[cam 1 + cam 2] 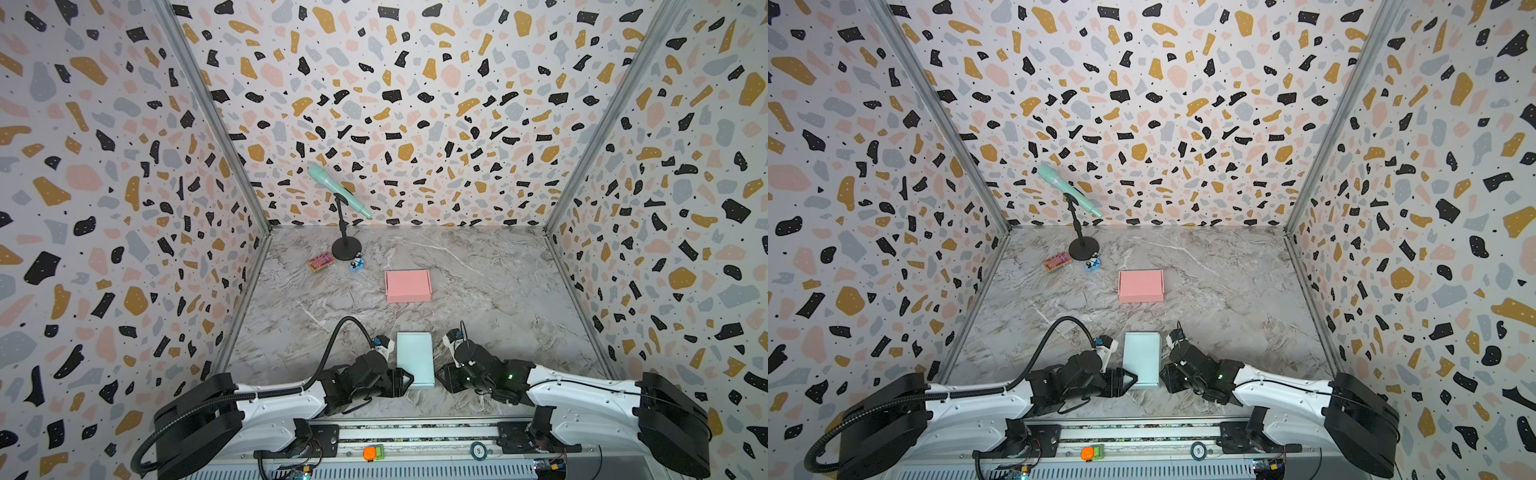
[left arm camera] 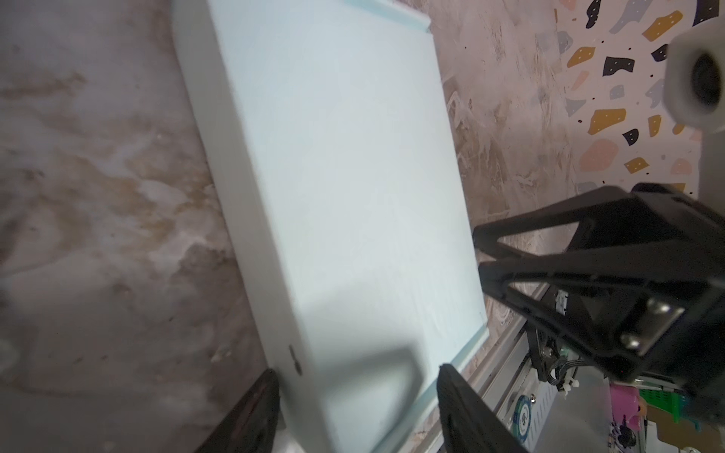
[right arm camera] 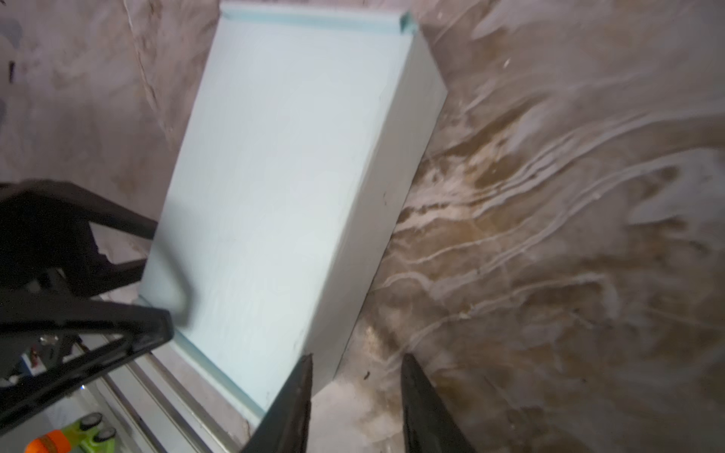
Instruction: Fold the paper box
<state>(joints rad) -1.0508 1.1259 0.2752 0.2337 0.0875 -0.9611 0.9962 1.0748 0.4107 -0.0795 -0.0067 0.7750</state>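
Observation:
The paper box [image 1: 414, 359] [image 1: 1142, 359] is pale blue and lies flat and closed near the table's front edge, between my two arms. In the left wrist view the box [image 2: 333, 176] fills the middle, and my left gripper [image 2: 357, 382] stands open astride its near left corner, one finger against the side wall. In both top views that left gripper [image 1: 405, 380] [image 1: 1129, 380] sits at the same corner. My right gripper [image 3: 355, 364] [image 1: 440, 376] is open just off the box's [image 3: 282, 176] right side near the front corner, with only bare table between its fingers.
A closed pink box [image 1: 408, 286] lies farther back, mid-table. A mint microphone on a black stand [image 1: 338, 191], a small colourful card [image 1: 320, 262] and a tiny toy [image 1: 356, 263] sit at the back left. Patterned walls enclose three sides. A metal rail [image 1: 415, 436] runs along the front.

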